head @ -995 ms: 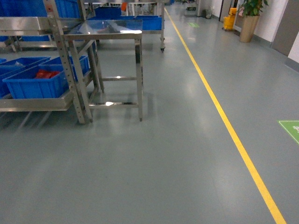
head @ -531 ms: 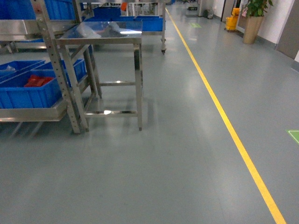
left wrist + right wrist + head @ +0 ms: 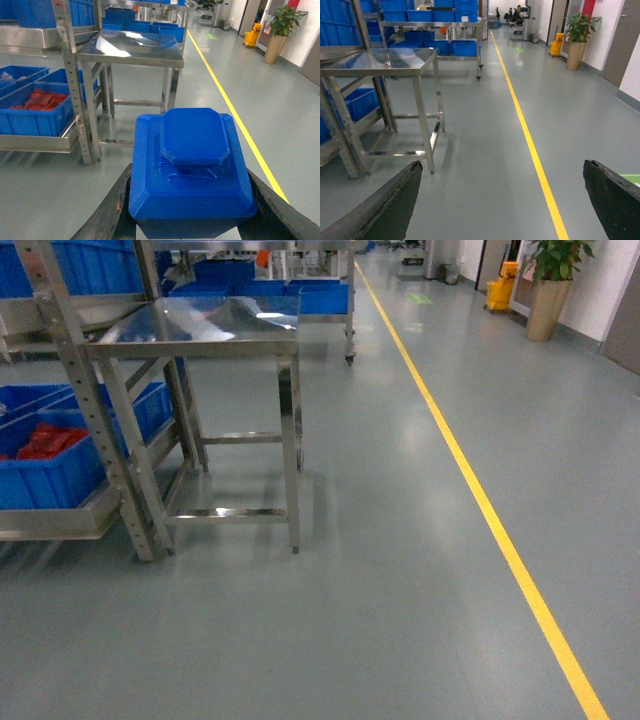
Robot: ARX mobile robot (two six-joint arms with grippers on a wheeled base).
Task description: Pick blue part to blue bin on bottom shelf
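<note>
Between the black fingers of the left tool (image 3: 192,220) sits the blue part (image 3: 192,172), clamped on both sides and carried above the grey floor, near the steel desk (image 3: 132,47). Left of that desk, the rack's bottom shelf (image 3: 37,142) holds a blue bin (image 3: 35,117) containing red pieces. The right tool (image 3: 502,200) stands wide apart, gripping nothing, with a yellow floor line (image 3: 530,145) beyond it.

Table (image 3: 215,320) right of shelf rack (image 3: 70,390)
</note>
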